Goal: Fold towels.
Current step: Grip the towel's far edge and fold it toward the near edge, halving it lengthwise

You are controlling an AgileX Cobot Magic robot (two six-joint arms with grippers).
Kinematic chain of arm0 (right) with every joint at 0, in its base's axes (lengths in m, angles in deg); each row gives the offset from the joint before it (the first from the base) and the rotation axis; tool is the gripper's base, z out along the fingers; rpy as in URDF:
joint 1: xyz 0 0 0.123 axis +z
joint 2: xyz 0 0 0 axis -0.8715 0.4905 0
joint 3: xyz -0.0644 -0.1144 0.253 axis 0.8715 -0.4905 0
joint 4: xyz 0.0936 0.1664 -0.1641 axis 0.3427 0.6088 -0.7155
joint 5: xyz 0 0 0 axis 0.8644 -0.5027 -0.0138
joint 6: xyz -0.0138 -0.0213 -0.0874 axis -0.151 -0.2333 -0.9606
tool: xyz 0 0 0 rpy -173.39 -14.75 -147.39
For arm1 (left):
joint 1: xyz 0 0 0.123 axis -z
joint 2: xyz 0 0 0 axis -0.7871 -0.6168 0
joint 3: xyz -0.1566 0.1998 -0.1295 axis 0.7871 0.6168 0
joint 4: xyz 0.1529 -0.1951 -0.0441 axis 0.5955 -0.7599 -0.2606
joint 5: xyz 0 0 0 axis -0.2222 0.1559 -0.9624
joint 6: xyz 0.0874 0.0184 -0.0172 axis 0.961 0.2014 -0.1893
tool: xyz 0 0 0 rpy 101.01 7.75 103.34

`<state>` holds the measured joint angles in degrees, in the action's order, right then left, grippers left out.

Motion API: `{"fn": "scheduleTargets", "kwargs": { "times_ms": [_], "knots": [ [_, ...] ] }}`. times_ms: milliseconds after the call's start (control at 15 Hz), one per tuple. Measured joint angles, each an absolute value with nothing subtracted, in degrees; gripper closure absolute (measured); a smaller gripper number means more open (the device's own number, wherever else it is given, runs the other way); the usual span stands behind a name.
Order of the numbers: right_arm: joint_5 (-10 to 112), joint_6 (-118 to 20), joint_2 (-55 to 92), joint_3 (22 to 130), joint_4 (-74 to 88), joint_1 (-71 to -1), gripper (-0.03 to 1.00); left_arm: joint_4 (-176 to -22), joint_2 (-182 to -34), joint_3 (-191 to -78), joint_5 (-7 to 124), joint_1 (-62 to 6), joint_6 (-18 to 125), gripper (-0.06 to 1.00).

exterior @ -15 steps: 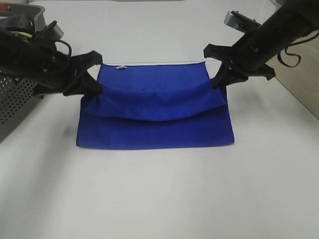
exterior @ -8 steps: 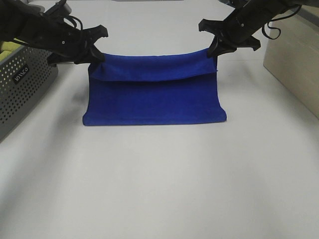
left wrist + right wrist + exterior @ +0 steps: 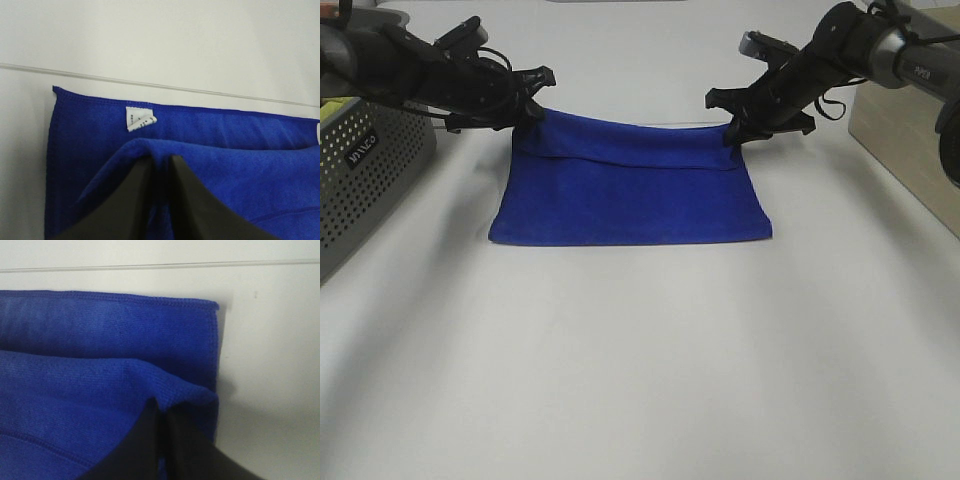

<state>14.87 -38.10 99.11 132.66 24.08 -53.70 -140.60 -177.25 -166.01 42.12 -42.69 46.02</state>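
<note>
The royal-blue towel [image 3: 630,195] lies on the white table, its near half folded over toward its far edge. My left gripper [image 3: 532,112] is shut on the folded layer's far left corner. My right gripper [image 3: 740,128] is shut on the far right corner. Both hold the corners low over the towel's far edge. In the left wrist view the fingers [image 3: 125,200] pinch the blue fold [image 3: 210,170] above the lower layer, whose small white tag [image 3: 138,119] shows. In the right wrist view the fingers [image 3: 145,445] pinch the upper layer [image 3: 90,390] just short of the lower layer's far corner [image 3: 212,307].
A grey perforated basket [image 3: 365,170] stands at the left edge, with something yellow-green inside [image 3: 332,105]. A beige box [image 3: 910,140] stands at the right edge. A thin seam line [image 3: 200,91] runs across the table behind the towel.
Both grippers have carried the towel's near edge up and away to the far side, then lowered it. The fold is still held up at its corners over the far edge.
</note>
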Motion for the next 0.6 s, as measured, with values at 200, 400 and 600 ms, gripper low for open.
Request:
{"fn": "scheduleTargets", "kwargs": {
  "times_ms": [200,400,600],
  "knots": [
    [15.0,-38.1,98.5,132.9,24.0,-53.7,0.39,-136.4,-176.7,-166.2,42.5,-42.7,46.1,0.18],
    [10.0,-38.0,96.3,132.9,23.0,-53.7,0.24,-131.1,-175.1,-166.2,40.1,-42.7,46.1,0.14],
    [-2.5,-36.4,93.6,133.2,21.0,-53.7,0.22,-124.4,-173.8,-166.5,29.1,-42.7,43.0,0.14]
  ]
}}
